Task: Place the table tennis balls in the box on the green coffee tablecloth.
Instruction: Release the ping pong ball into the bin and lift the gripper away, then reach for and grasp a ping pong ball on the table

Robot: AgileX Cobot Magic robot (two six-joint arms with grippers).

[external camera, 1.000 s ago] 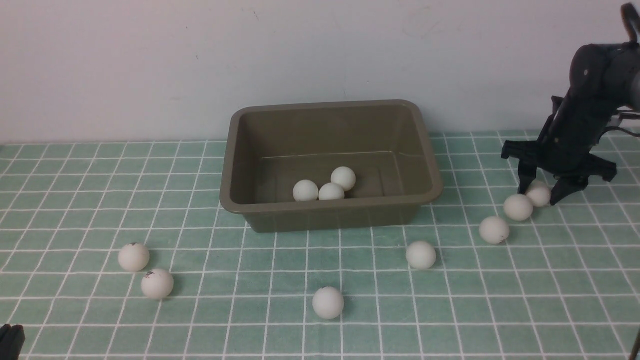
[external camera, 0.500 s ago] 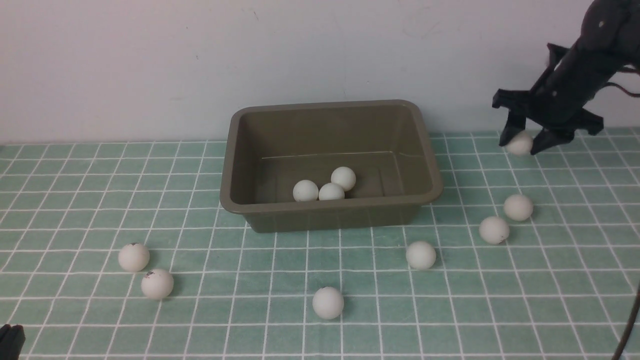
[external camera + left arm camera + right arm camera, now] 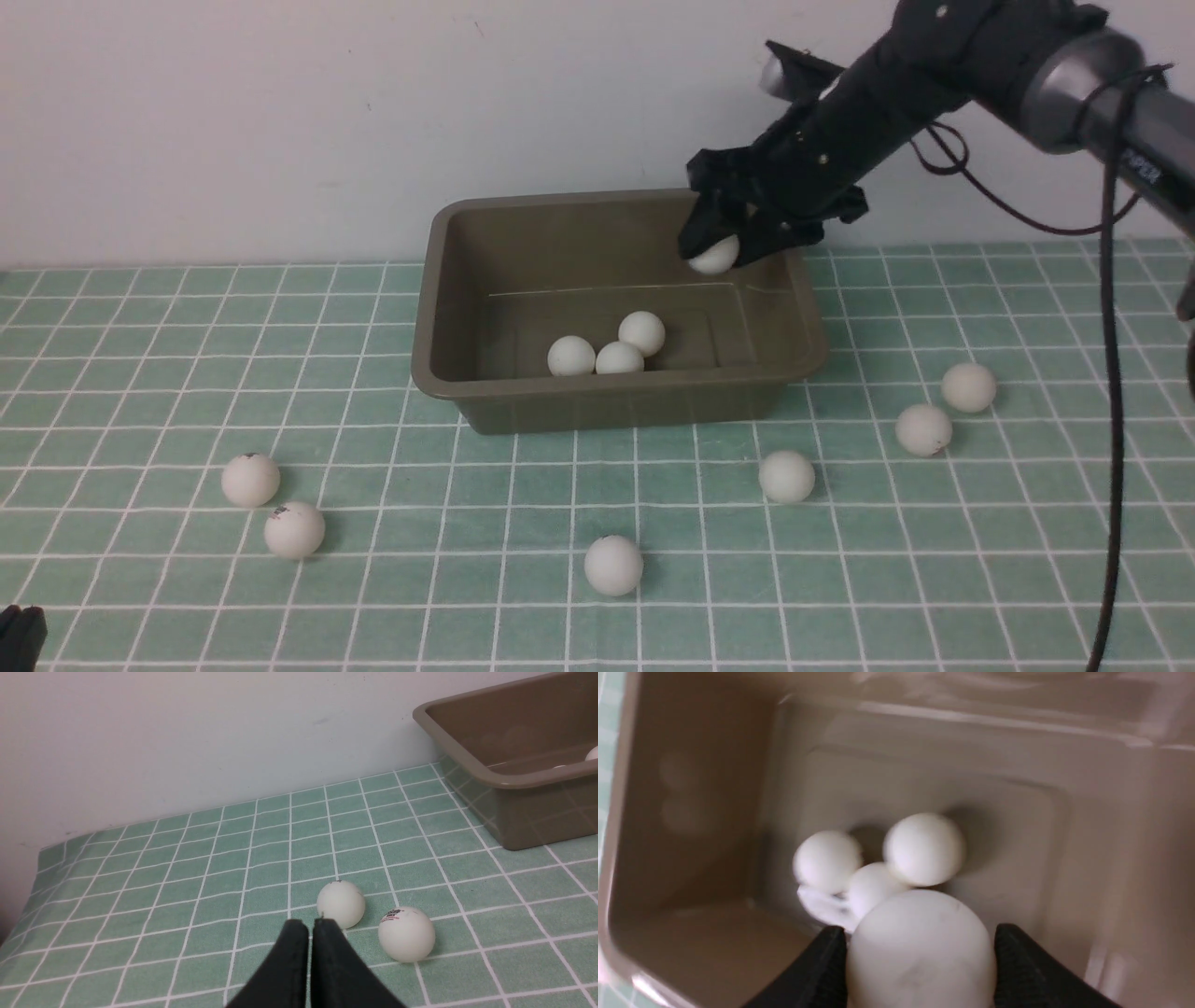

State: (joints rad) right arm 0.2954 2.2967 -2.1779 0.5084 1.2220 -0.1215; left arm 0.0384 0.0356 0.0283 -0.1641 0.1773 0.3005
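The right hand (image 3: 719,250) is narrowed around one table tennis ball (image 3: 716,259), a black finger pressed against each side of it. In the right wrist view the same hand (image 3: 920,952) and ball (image 3: 920,947) fill the foreground, and the ball's skin shows only faint grey scuffs, no print. The ball hangs inside the outline of the box (image 3: 425,373), near its far right corner and clear of the floor.

Below it, on the box floor, three more balls (image 3: 619,358) sit bunched together against the near wall.

The right arm (image 3: 934,65) slants in from the upper right. Its grey tube carries white lettering (image 3: 1144,168), partly cut off and too small to read. A black cable (image 3: 1111,373) hangs from the arm.

The box stands on the green coffee tablecloth (image 3: 140,373), close to the pale wall (image 3: 280,112). Six loose balls (image 3: 786,476) lie on the cloth: three to the right of the box, one in front, two at front left.

The left hand (image 3: 310,926) rests low at the front left with its fingers pinched together and nothing between them. Just beyond its tips lie the two front-left balls. The farther ball has a small dark speck on top. The nearer ball bears a red and dark printed logo, too small to read.
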